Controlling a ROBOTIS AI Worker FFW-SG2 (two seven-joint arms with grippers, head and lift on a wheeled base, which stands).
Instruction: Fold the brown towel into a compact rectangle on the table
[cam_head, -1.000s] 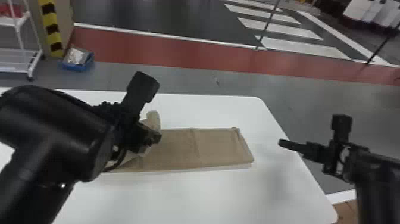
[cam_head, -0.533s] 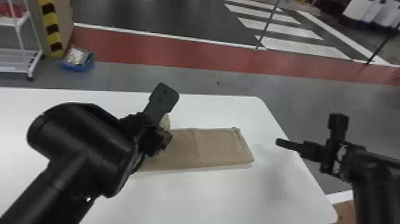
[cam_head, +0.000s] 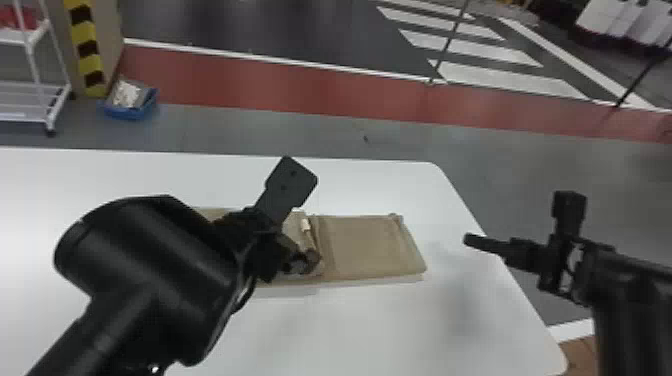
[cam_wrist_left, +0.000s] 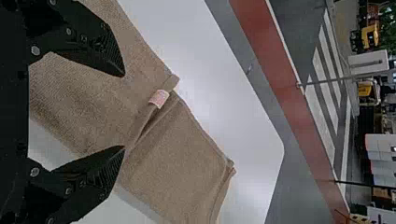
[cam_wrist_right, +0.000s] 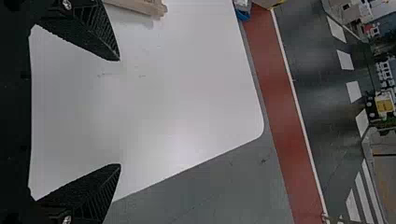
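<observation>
across the white table (cam_head: 380, 330) lies the brown towel (cam_head: 370, 247), long axis left to right. the right gripper (cam_wrist_right: 119, 112) hangs open, well right of it; the left gripper (cam_wrist_left: 124, 111), nearer, fingers parted, is over its left part, beside the sewn-in label (cam_wrist_left: 159, 99).

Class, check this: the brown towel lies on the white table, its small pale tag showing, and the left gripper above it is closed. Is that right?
Not quite: the left gripper is open, not closed, as the left wrist view shows. The rest is right: it is above the brown towel, which lies on the white table with its small pale tag showing.
</observation>
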